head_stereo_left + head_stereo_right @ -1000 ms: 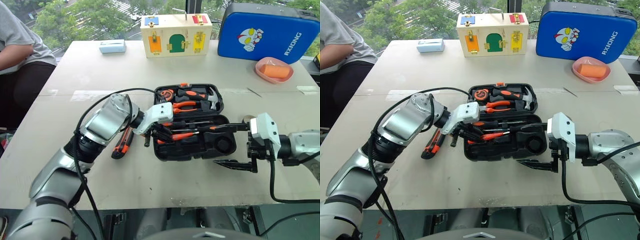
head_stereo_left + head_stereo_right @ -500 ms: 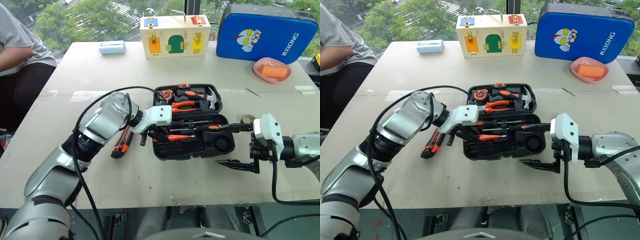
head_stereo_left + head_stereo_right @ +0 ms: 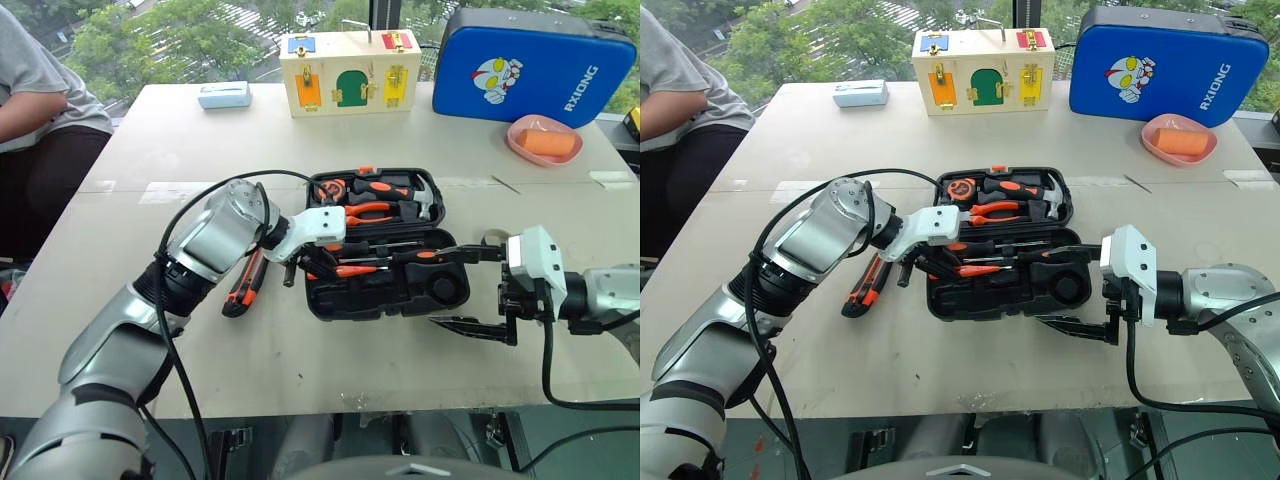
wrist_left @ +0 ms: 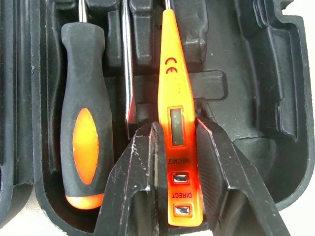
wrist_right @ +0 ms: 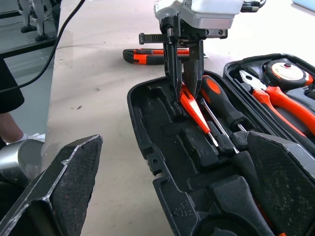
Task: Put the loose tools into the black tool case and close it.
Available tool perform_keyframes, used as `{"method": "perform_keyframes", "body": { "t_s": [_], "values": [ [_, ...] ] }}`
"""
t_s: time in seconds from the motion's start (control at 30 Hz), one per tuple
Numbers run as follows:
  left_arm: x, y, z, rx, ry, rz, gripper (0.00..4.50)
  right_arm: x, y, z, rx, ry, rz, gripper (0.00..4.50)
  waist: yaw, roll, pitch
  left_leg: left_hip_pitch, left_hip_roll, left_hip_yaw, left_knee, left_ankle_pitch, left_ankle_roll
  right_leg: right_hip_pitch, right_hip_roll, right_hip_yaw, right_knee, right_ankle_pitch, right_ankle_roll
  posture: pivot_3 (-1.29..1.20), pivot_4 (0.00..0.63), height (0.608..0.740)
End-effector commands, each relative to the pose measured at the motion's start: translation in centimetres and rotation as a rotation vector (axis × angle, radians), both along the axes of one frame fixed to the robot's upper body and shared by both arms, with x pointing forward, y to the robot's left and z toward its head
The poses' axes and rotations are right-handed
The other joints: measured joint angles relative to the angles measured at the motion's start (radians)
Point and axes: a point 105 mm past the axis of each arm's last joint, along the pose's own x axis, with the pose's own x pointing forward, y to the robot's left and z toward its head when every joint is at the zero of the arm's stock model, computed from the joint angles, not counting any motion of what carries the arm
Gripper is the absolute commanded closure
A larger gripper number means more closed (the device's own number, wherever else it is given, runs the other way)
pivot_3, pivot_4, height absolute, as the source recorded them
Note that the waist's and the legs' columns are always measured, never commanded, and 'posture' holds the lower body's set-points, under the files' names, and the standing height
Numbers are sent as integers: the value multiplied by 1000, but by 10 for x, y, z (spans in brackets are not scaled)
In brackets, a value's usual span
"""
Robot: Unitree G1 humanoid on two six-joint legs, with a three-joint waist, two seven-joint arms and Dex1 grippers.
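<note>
Pinching the slim orange tester screwdriver [image 4: 176,123] between its two black fingers [image 4: 135,167], the left gripper [image 3: 312,262] is reaching over the near half of the open black tool case [image 3: 400,295], its tips pointing down into the moulded recesses. That tester is lying slanted in the case, just beside a screwdriver with a black-and-orange handle [image 4: 82,118] that is sitting in its own slot. A thin steel shaft is lying between the two handles.

Off the case's right end, the right gripper [image 3: 468,292] is hovering with its fingers spread wide and nothing between them, one finger above the case's rim and the other low over the table [image 3: 150,150].

On the table just left of the case, partly under the left arm, an orange-and-black utility knife [image 3: 243,285] is lying loose. Orange-handled pliers [image 3: 368,211] and a hammer [image 3: 425,200] are sitting in the far half of the case.

Farther back, a blue padded case [image 3: 535,65], a wooden latch box [image 3: 350,70] and a pink dish [image 3: 545,140] are standing on the table.
</note>
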Motion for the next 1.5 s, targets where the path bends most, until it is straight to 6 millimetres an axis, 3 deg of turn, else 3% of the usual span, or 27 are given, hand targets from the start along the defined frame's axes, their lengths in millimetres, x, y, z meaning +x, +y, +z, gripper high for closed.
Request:
{"method": "perform_keyframes", "body": {
  "t_s": [0.03,0.07,0.23,0.37,0.47,0.63,0.77,0.8,1.07,1.17,1.5],
  "values": [
    [-2,1,0,-6,15,0,2830,-4,3,7,8,-39,19,0,0,0,0,0,0,0,0,0,0,0,0,0,0,0,0,0,150,735],
    [-7,0,6,-42,37,-18,2524,-4,4,6,8,-38,19,0,0,0,0,0,0,0,0,0,0,0,0,0,0,0,0,0,150,735],
    [-27,-4,39,-245,93,-69,144,-4,5,5,11,-30,21,0,0,0,0,-1,0,-1,0,0,0,-1,-1,0,0,0,0,0,150,735],
    [-28,4,55,-424,70,-28,144,-4,5,4,12,-24,21,0,0,0,0,-1,0,-1,0,0,0,-1,-2,0,0,0,0,0,150,735],
    [-15,10,55,-559,48,80,144,-3,4,4,12,-22,21,0,3,0,0,-1,0,-1,1,0,0,0,-3,0,0,0,0,0,150,735],
    [-6,15,25,-579,-14,159,2273,-3,5,3,12,-18,27,0,4,0,0,-1,0,-1,1,0,0,0,-4,0,0,0,0,0,150,735],
    [-8,18,13,-577,-20,178,4247,-3,4,4,10,-16,29,0,4,0,0,-1,0,-2,0,0,0,-1,-4,1,0,0,0,0,150,735],
    [-10,18,7,-566,-18,175,4480,-3,4,3,9,-14,28,0,6,0,0,-1,0,-2,0,0,0,-1,-4,1,0,0,0,0,150,735],
    [-17,14,-25,-463,-28,160,4480,-1,4,3,12,-3,25,0,6,0,0,-1,0,-2,1,0,0,0,-5,2,0,0,0,0,150,735],
    [-11,15,-37,-409,-65,174,4480,1,4,4,17,-2,22,0,6,0,-1,0,-1,-1,0,0,0,0,-5,3,0,0,0,0,150,735],
    [-9,23,-44,-359,-84,170,4480,0,9,6,24,0,31,0,5,0,-1,0,-1,-1,1,0,0,0,-4,2,0,0,0,0,150,735]
  ]
}}
